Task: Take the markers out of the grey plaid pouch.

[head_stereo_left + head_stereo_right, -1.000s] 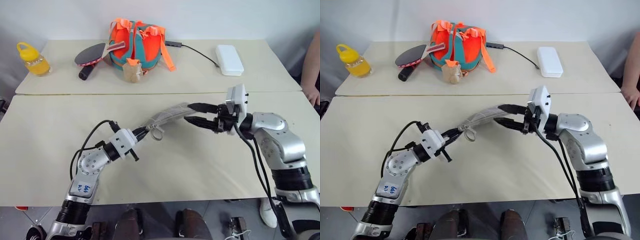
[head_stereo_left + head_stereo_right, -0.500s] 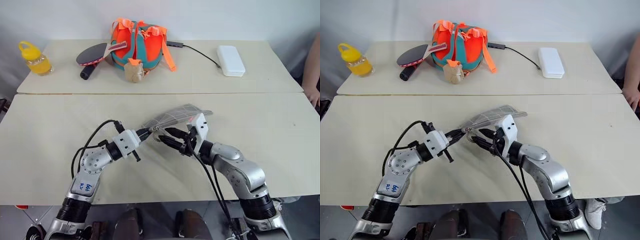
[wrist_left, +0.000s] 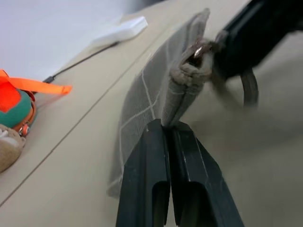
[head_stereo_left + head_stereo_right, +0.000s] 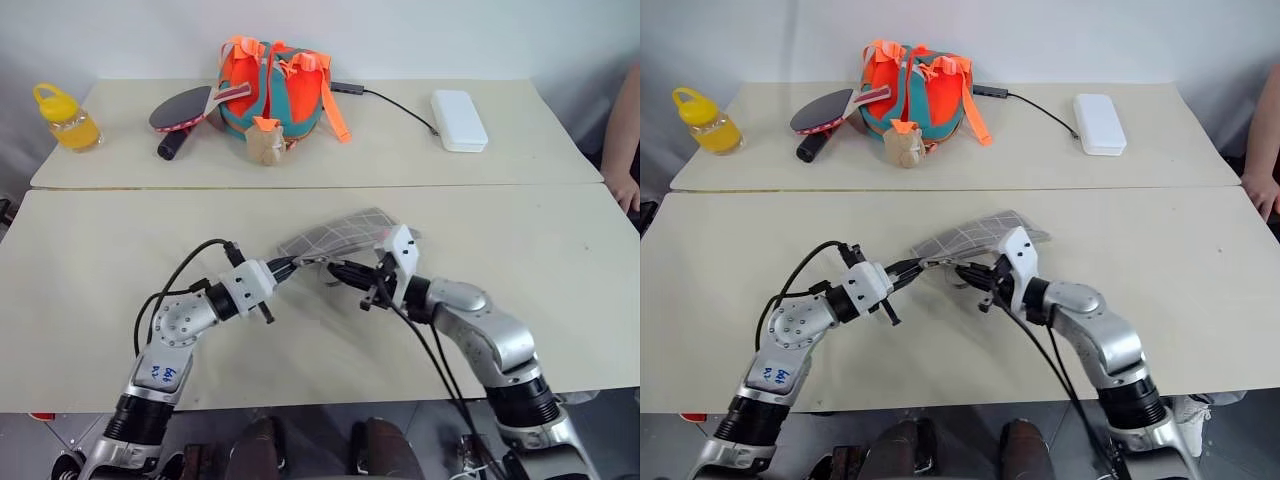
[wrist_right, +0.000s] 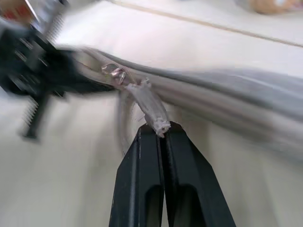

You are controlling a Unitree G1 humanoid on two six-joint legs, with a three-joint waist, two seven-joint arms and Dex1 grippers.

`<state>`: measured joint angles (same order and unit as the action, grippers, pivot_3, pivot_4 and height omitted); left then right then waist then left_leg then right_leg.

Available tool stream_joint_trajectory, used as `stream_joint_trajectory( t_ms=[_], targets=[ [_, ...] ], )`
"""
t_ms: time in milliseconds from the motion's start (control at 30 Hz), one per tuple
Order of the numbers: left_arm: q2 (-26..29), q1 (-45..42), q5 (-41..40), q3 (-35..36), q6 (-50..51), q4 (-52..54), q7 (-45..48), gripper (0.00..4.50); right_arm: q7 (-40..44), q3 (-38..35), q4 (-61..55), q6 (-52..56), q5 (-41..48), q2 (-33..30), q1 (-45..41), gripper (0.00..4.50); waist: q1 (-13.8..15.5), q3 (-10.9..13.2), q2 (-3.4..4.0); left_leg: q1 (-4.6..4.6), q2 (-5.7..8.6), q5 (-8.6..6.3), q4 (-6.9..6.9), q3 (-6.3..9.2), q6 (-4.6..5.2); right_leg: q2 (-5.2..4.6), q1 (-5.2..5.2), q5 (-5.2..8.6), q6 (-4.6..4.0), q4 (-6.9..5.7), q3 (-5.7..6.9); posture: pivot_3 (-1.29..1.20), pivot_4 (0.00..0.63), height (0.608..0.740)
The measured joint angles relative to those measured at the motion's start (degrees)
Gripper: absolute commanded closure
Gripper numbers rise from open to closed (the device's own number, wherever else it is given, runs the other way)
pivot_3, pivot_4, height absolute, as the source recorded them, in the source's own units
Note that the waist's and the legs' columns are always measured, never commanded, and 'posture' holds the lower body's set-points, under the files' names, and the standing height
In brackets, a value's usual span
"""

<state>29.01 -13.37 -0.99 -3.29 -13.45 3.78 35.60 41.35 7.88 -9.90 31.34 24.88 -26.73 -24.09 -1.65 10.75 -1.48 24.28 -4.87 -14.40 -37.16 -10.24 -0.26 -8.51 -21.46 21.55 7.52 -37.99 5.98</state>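
The left gripper (image 3: 166, 130) is clenched on one corner of the grey plaid pouch (image 4: 340, 237), holding that end off the tabletop (image 4: 120, 250). The right gripper (image 5: 160, 130), just beside it at the same end, is pinched on the pale fabric tab (image 5: 150, 106) by the zipper pull (image 5: 116, 73). The pouch stretches away from both grippers, its far end resting on the tabletop.

Two cream tables (image 4: 120, 250) one behind the other; white wall (image 4: 400, 35) behind
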Motion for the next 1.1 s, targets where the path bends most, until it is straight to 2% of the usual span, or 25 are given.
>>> stream_joint_trajectory(
  t_ms=[133, 267, 433, 533, 633, 767, 900, 1000, 1100],
  targets=[
    [4.97, 0.01, -3.12, 3.97, -3.76, -1.66, 3.36, 4.50, 6.23, -2.54, 5.60, -4.58, -2.24, -7.92, -2.01, 4.46, 0.00, 0.00, 0.00, -0.01, 0.00, 0.00, 0.01, -0.02, 0.00, -0.01, 0.02, 0.00, 0.00, 0.03, 0.00, 0.00, 0.150, 0.740],
    [7.04, 0.51, -5.76, 5.76, -6.35, -5.35, 6.17, 4.50, 10.65, -4.27, 14.66, -10.98, -5.39, -13.31, -3.90, 4.46, 0.03, 0.00, 0.00, -0.01, 0.00, 0.00, 0.02, -0.06, 0.00, -0.01, 0.01, 0.00, 0.00, 0.06, 0.00, 0.00, 0.150, 0.740],
    [7.03, 0.41, -6.53, 6.07, -7.30, -6.56, 6.50, 4.50, 13.21, -4.51, 17.89, -15.56, -6.70, -13.59, -4.56, 4.46, -0.12, 0.00, 0.00, -0.01, -0.01, 0.00, 0.02, -0.09, -0.01, 0.00, -0.02, 0.00, 0.00, 0.02, -0.01, 0.00, 0.150, 0.740],
    [6.82, 0.41, -6.60, 6.35, -7.17, -6.57, 6.41, 4.50, 13.85, -4.57, 15.79, -14.83, -5.76, -12.51, -3.90, 3.82, -0.03, 0.00, 0.00, -0.01, -0.01, 0.00, 0.01, -0.08, 0.00, 0.00, -0.02, 0.00, 0.00, 0.02, -0.01, 0.00, 0.150, 0.740],
    [5.74, 0.40, -6.94, 6.67, -6.93, -6.58, 6.16, 4.50, 15.32, -4.65, 13.27, -13.13, -4.07, -12.31, -3.31, 2.87, 0.07, 0.00, 0.00, -0.01, -0.01, 0.00, 0.00, -0.08, 0.00, -0.01, 0.00, 0.00, 0.01, 0.02, -0.01, 0.00, 0.150, 0.740],
    [5.57, 0.28, -7.22, 6.83, -6.51, -6.75, 6.13, 4.50, 19.93, -6.22, 9.16, -10.90, -1.06, -15.49, -3.27, 2.87, 0.10, 0.01, 0.01, 0.00, 0.00, 0.00, 0.00, -0.06, 0.00, -0.01, 0.00, 0.00, 0.00, 0.03, -0.01, 0.00, 0.150, 0.740],
    [5.03, -0.33, -7.65, 6.92, -5.98, -6.83, 5.90, 4.50, 20.59, -9.12, 5.90, -8.30, 2.55, -15.69, -8.08, 2.87, -0.24, 0.01, 0.01, -0.03, -0.03, 0.01, -0.02, -0.06, -0.01, 0.00, -0.01, 0.00, 0.00, -0.03, -0.02, 0.00, 0.150, 0.740],
    [4.22, -1.14, -7.84, 6.90, -4.78, -6.82, 5.71, 4.50, 18.84, -9.44, 2.42, -7.34, 3.65, -13.24, -10.48, 3.49, -0.03, 0.01, 0.01, -0.02, -0.03, 0.00, -0.01, -0.04, -0.01, 0.00, 0.00, 0.00, 0.00, -0.01, -0.01, 0.00, 0.150, 0.740],
    [3.22, -1.74, -7.86, 6.80, -3.82, -6.67, 5.37, 4.50, 17.38, -5.50, 0.59, -11.23, -0.47, -10.97, -9.58, 4.47, 0.08, 0.00, 0.00, -0.01, -0.01, -0.02, -0.01, -0.05, -0.01, -0.01, 0.00, 0.00, 0.01, 0.02, 0.00, 0.00, 0.150, 0.740]
  ],
)
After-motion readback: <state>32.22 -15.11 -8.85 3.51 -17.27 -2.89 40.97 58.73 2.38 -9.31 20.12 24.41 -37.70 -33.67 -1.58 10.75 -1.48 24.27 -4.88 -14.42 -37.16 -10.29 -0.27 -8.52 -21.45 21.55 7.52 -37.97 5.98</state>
